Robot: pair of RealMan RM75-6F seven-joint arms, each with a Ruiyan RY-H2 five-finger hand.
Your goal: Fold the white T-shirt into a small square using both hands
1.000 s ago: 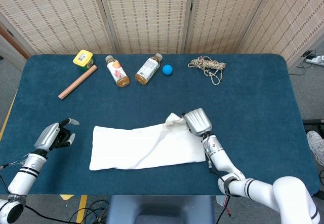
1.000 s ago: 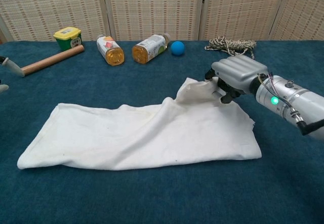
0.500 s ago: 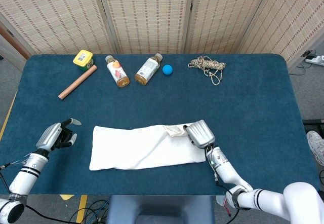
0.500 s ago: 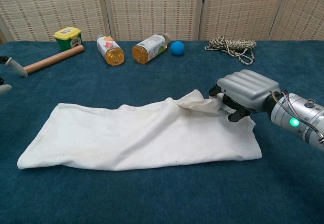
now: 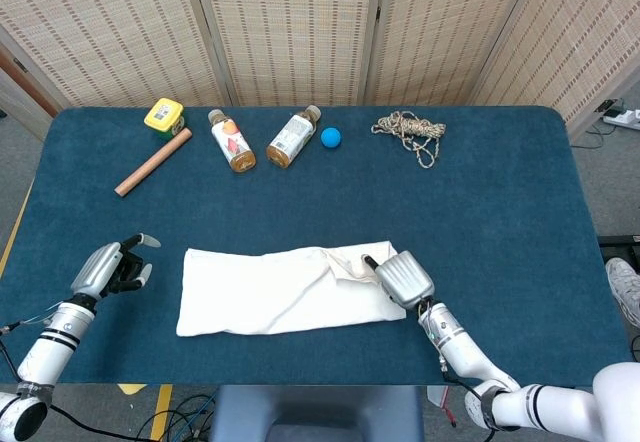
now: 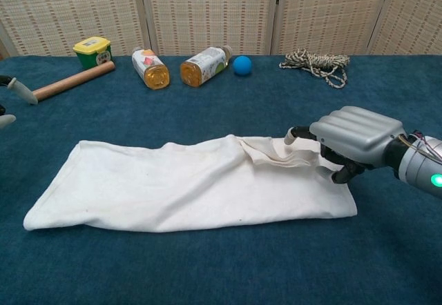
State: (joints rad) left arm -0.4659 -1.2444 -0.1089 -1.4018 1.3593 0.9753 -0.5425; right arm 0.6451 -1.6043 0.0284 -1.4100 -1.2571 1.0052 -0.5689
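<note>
woven screens stand behind the blue table (image 5: 500,212). your right hand (image 5: 403,278) has come down from a raised spot to the shirt's (image 5: 280,290) right end, and the lifted corner now lies in a low bunch. its fingers have opened and let go of the cloth; the chest view shows the fingertips standing apart. the shirt is a long strip near the front edge, so the fold into a square looks barely begun. your left hand (image 5: 105,268), well apart, is loosely open and empty; the chest view shows only its fingertips.
</note>
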